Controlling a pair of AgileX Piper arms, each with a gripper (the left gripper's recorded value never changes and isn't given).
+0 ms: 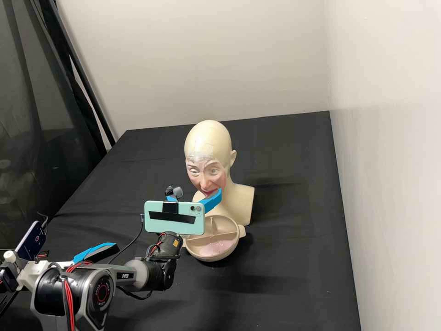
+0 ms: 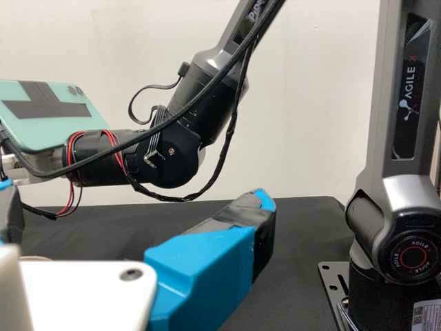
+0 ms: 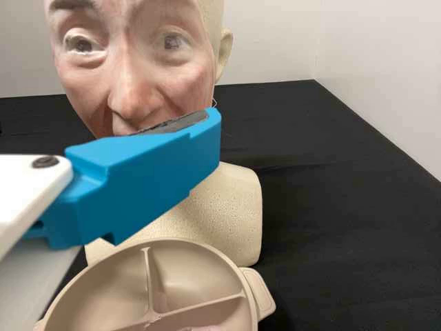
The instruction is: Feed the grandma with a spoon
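Observation:
The grandma is a pale bald mannequin head (image 1: 209,158) on a bust, standing mid-bench. Before it sits a beige divided bowl (image 1: 232,241) with something pinkish in its near compartment. My right gripper (image 1: 218,193) comes in over the bowl, its blue tips at the open mouth (image 3: 162,124). In the right wrist view, the right gripper (image 3: 210,123) looks open. A thin dark grey strip (image 3: 172,123) lies along its upper edge; I cannot tell whether that is a spoon. My left gripper (image 1: 110,247) hangs low at the front left, open and holding nothing (image 2: 265,205).
A teal phone (image 1: 174,217) is strapped to the right wrist, with cables trailing down. The right arm's base column (image 2: 400,172) stands close beside the left gripper. White walls close the bench at the back and right; a dark panel lines the left.

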